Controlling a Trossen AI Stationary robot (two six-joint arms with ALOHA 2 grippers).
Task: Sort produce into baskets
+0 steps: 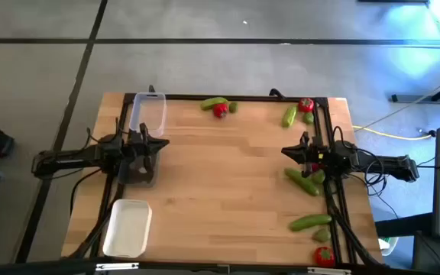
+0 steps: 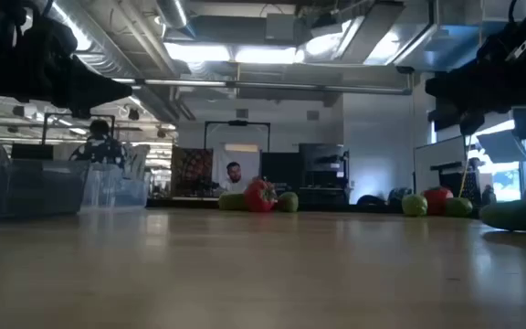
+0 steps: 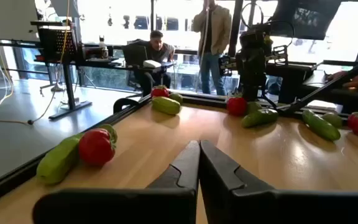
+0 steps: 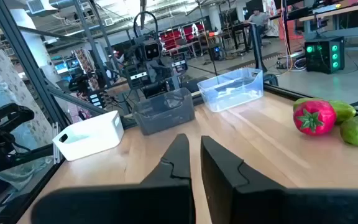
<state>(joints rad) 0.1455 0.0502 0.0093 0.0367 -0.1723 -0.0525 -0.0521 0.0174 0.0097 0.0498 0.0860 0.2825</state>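
Produce lies in four groups along the table's far and right sides. A cucumber [image 1: 214, 102], tomato [image 1: 220, 111] and lime [image 1: 234, 107] lie at the far middle. Another tomato [image 1: 305, 105] and cucumber [image 1: 289, 116] lie at the far right. A cucumber [image 1: 302, 182] lies under my right arm, and a cucumber [image 1: 310, 222] and tomato [image 1: 324, 256] lie near right. My left gripper [image 1: 163, 143] is shut and empty above a clear bin [image 1: 140, 169]. My right gripper [image 1: 286, 151] is empty, its fingers [image 4: 222, 163] a narrow gap apart.
A second clear bin [image 1: 148, 113] stands at the far left and a white bin [image 1: 127, 228] at the near left. A dark rail runs round the table. The bare wooden middle [image 1: 228, 183] of the table lies between the arms. People show in the room beyond.
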